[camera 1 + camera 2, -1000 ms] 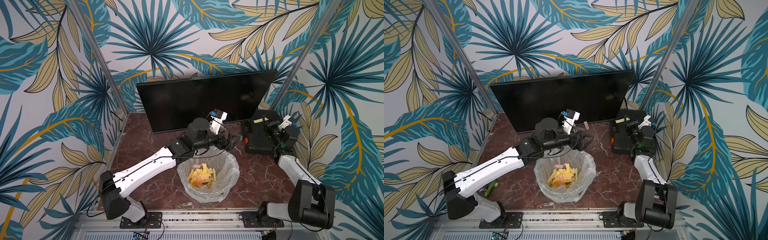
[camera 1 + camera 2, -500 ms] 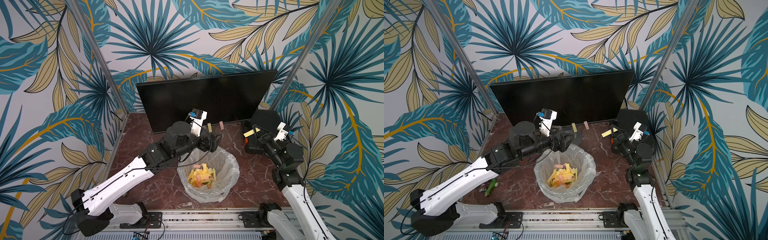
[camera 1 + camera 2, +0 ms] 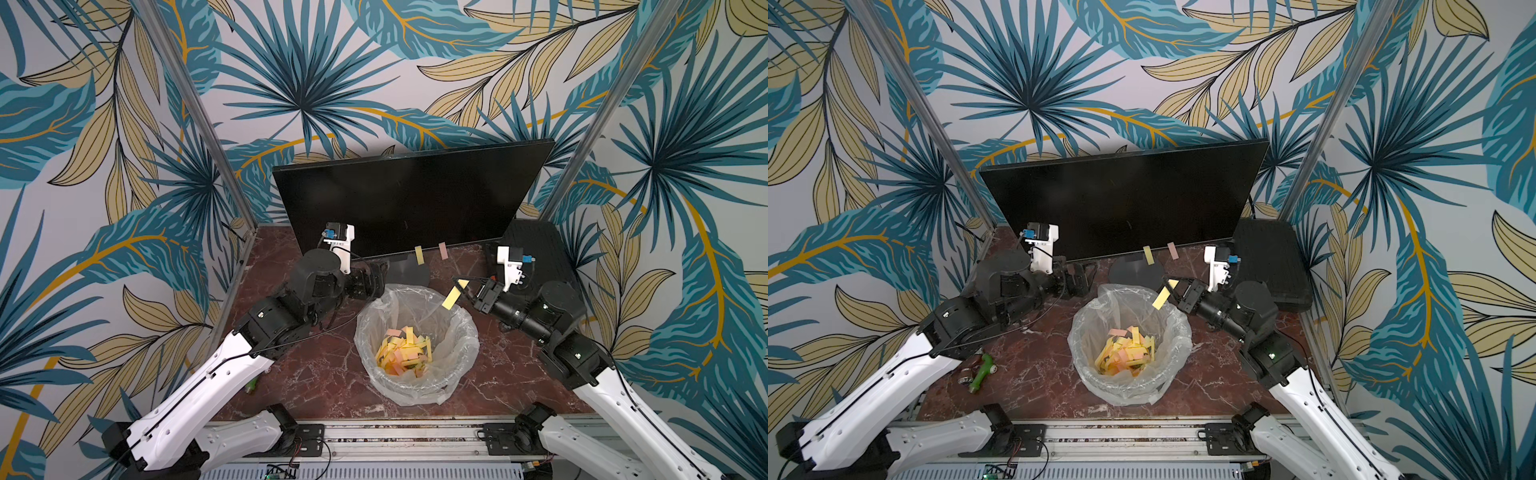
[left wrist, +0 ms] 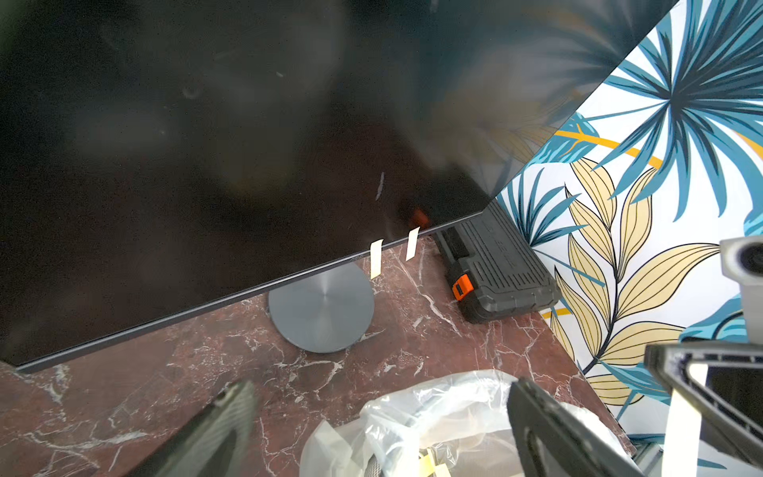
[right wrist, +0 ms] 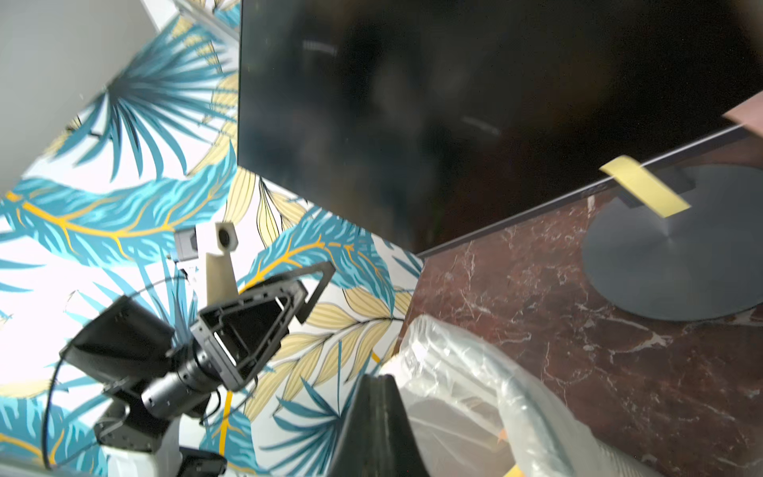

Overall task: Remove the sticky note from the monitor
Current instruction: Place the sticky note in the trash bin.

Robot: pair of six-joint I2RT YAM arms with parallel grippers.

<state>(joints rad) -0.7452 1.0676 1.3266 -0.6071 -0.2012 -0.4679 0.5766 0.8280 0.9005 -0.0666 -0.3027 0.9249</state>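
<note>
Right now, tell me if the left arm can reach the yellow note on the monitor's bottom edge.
Probably yes. The left pincer is open, close to the monitor, and the yellow note hangs off its bottom edge with nothing between them.

A: Top views, where from?
B: Both hang high above the front rail [image 3: 395, 434], tilted down and back, far off, whole cell in frame. Near-identical pair: monitor [image 3: 411, 199], lined bin [image 3: 461, 349], left arm [image 3: 216, 378] and right arm [image 3: 615, 399] in both.
A: Left wrist?
B: On the left arm, low, close, facing the monitor's bottom edge and round base [image 4: 322, 307]; black case [image 4: 499, 268] at the side.
A: Right wrist?
B: Low, rolled, looks across the bin at the left arm [image 5: 165, 392] and the screen's other end. Bit blurred.
A: Overlap?
B: Wrists share the base, the bin's rim, the marble table [image 4: 413, 342] and a yellow note [image 4: 375, 258] on the bezel.
</note>
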